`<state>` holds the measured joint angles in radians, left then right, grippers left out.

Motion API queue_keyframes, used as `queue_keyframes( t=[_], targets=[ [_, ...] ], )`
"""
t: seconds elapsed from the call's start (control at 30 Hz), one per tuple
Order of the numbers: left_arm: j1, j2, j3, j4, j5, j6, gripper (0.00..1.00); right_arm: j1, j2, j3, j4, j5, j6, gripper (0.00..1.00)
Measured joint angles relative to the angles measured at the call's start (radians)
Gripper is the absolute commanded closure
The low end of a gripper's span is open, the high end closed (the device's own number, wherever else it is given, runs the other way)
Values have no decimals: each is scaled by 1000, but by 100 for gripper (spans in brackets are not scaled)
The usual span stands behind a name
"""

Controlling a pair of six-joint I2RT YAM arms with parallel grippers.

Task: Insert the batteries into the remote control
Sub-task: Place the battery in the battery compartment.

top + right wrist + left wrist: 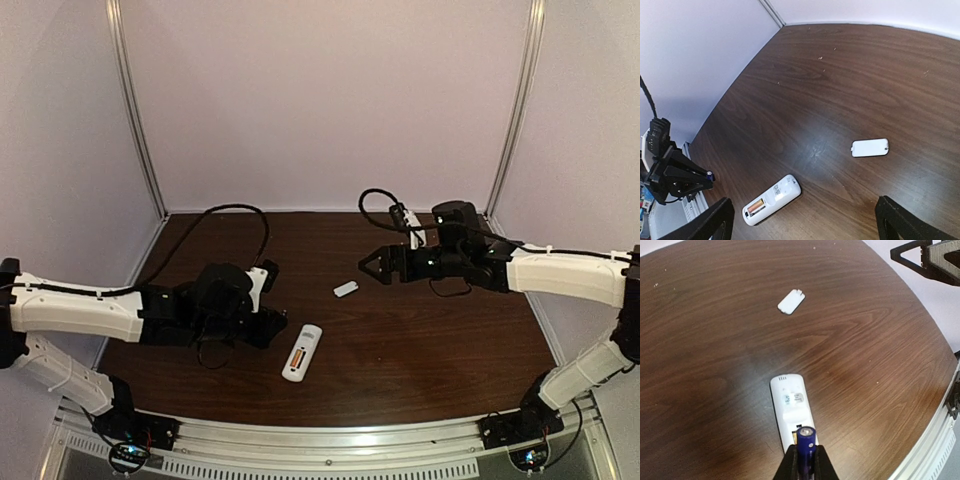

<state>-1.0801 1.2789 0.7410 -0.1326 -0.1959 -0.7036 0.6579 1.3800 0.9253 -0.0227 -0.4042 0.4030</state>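
Nearest the arms' bases, the remote control [302, 352] is lying face-down on the table [440, 340], with its battery bay [790, 431] uncovered at the end turned toward the left arm. One orange battery [756, 206] is already sitting in that bay, as the right wrist view shows. The left gripper [806, 462] is hanging close to the same end of the remote without touching it. Its fingers are clamped on a second battery [806, 437], which is pointing its capped tip forward between them.

The step in hand appears to be seating this second battery in the free slot. To do it well, the wrist is going to need to tilt so the battery lies along the slot instead of end-on to it. One end should then go in against its contact before the other is pressed down. The polarity marks are too small to read here. Nothing is bracing the remote, so a hard push could slide it or jolt the seated battery loose. Gentle pressure and a late release look wise.

Farther out, the small white cover [346, 289] is lying flat, well apart from the remote. Beyond it, the right gripper [368, 266] is hovering with its jaws spread wide, holding nothing.
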Motion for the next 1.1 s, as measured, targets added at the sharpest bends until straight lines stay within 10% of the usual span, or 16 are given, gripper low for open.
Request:
queue_keyframes(
  t=[1.1],
  targets=[
    [-73, 335, 55, 84, 24, -126, 100, 45, 187, -96, 150, -227, 100, 4]
  ],
)
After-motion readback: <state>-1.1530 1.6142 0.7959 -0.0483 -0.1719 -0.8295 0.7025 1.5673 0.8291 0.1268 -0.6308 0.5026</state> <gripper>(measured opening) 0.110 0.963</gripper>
